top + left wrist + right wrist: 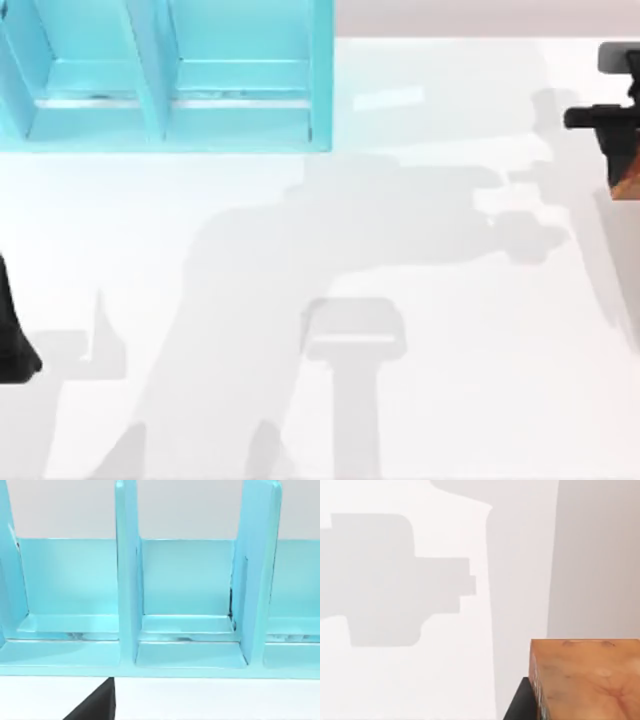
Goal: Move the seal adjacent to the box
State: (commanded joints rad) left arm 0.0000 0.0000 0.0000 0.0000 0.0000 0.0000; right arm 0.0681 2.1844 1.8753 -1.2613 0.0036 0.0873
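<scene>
Carrying seal [626,185] | right gripper [622,150] fingers clamped on it, far from box [170,75] | risk: slipping mid-transfer.

the box [170,75] stands at the worktop's [330,250] far left. the seal [627,183] sits at the right edge, just beside the right arm [610,115], well apart from the box. the left arm [12,335] lies at the left edge.

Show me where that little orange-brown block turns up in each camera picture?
Top view: the seal sits at the far right edge, just under the right tool.
Left wrist view: not in it; the blue box faces this camera.
Right wrist view: the seal sits in the lower corner, close up.
Shared landmark: the white table, also seen at and.
</scene>
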